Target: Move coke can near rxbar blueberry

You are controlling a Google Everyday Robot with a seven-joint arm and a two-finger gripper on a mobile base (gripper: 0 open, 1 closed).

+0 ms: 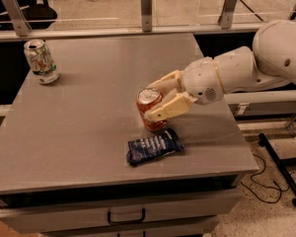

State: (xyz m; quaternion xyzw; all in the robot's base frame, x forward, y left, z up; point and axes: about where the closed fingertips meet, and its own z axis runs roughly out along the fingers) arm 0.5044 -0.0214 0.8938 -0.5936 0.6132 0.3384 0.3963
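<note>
The coke can (149, 113), red-orange with a silver top, stands upright on the grey table (89, 112) near its front right. My gripper (157, 98) comes in from the right on a white arm, its cream fingers (168, 107) opening around the can's upper half. The rxbar blueberry (154, 146), a crinkled dark blue wrapper with white lettering, lies flat just in front of the can, almost touching its base.
A white and green soda can (40, 61) stands at the table's back left corner. Railing posts (146, 8) line the far edge. A drawer with a handle (126, 217) is under the tabletop. Cables and a stand foot (281, 172) are on the floor at right.
</note>
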